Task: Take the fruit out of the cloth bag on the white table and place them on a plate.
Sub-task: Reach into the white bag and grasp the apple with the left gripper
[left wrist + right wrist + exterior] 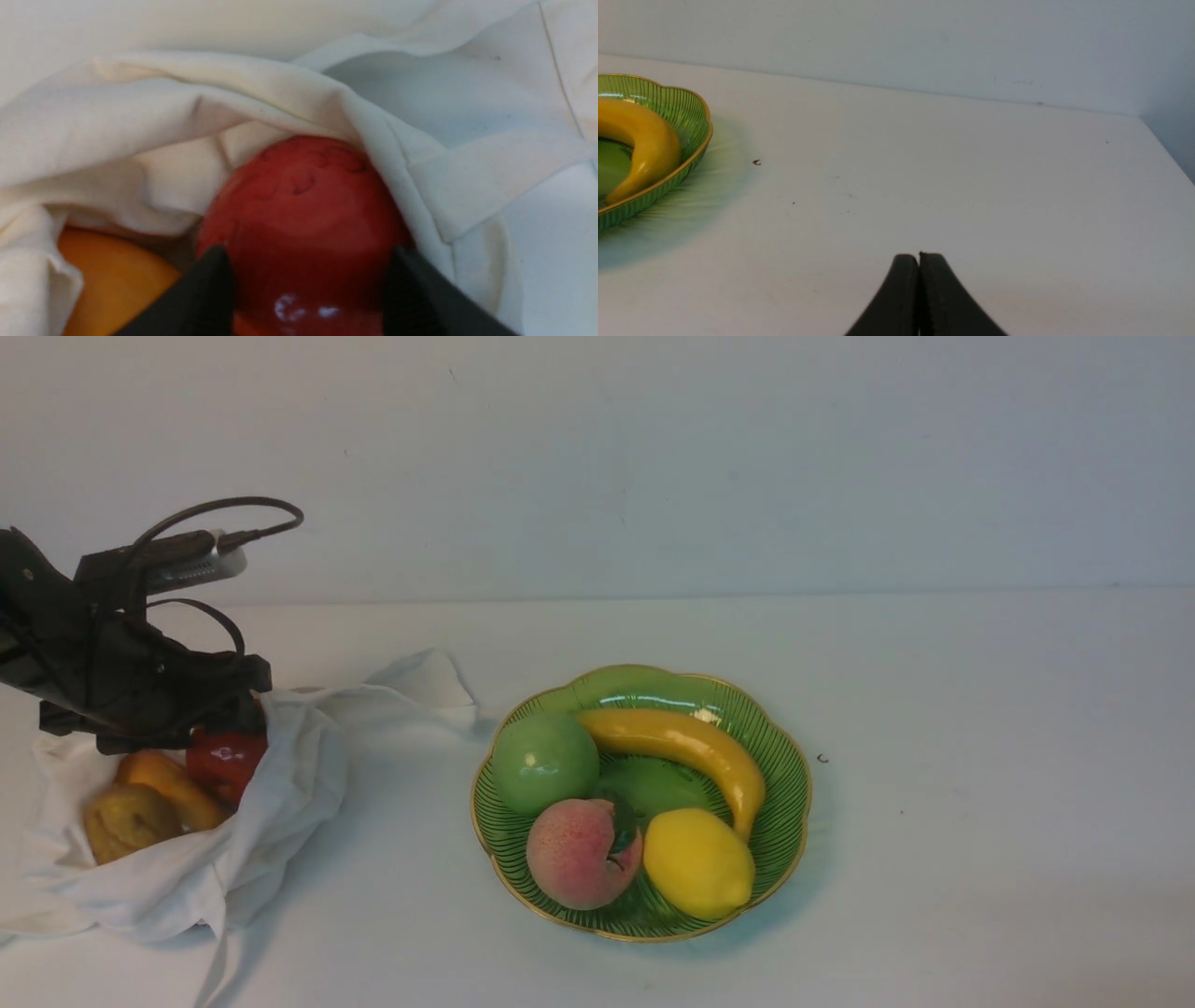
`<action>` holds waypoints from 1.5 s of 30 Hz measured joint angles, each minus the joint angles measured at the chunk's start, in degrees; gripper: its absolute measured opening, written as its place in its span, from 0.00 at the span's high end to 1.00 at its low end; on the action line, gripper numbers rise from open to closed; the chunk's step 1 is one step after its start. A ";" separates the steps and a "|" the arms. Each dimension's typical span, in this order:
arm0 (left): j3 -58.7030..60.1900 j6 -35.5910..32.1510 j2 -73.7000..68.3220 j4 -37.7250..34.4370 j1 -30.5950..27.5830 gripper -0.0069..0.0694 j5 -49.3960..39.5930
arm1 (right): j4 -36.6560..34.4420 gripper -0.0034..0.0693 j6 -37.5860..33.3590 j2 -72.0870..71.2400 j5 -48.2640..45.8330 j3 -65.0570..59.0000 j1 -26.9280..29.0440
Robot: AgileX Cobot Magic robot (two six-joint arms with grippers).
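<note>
At the left end of the white table [980,803], the left gripper [308,261] reaches into the open cloth bag [280,784]. Its 2 black fingers sit against opposite sides of the red apple [303,205] in what looks like a pinch, with the apple not yet out of the cloth. An orange fruit [173,784] and a pear [126,821] lie beside it in the bag, while a green apple [544,763], banana [691,742], peach [579,854] and lemon [698,861] already crowd the plate [784,821] mid-table. The step in hand appears to be the apple's pickup; the next move calls for a lift clear of the fold draped against it, then a carry to the plate's little remaining room. Only the left wrist view shows the finger contact, hidden by the arm in the front view. Only the right wrist view shows the right gripper [919,256], pressed together and empty above bare table near the plate.
</note>
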State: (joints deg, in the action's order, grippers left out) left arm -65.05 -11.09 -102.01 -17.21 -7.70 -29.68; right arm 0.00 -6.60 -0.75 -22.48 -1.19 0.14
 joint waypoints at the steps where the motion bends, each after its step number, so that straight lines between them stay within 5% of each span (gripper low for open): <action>1: -0.24 -0.52 0.19 0.00 0.00 0.64 0.12 | 0.00 0.97 0.00 0.00 0.00 0.00 0.00; 5: -0.31 -2.03 0.31 0.00 0.00 0.88 0.12 | 0.00 0.97 0.00 0.00 0.00 0.00 0.00; 15: -0.33 -8.18 0.39 -0.03 0.00 0.89 -0.31 | 0.00 0.97 0.00 0.00 0.00 0.00 0.00; 17: -0.38 -10.48 0.40 -0.20 0.06 0.86 -0.48 | 0.00 0.97 0.00 0.00 0.00 0.00 0.00; 25: -0.40 -16.71 -0.26 -0.22 1.14 0.33 -0.44 | 0.00 0.97 0.00 0.00 0.00 0.00 0.00; 31: -0.40 -16.97 -0.85 0.18 1.18 0.05 0.05 | 0.00 0.97 0.00 0.00 0.00 0.00 0.00; 45: -0.61 -16.06 -4.16 -0.54 1.54 0.06 3.38 | 0.00 0.97 0.00 0.00 0.00 0.00 0.00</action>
State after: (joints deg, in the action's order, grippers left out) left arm -65.66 -27.15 -106.16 -17.75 -6.17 -26.30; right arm 0.00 -6.60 -0.75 -22.48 -1.19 0.14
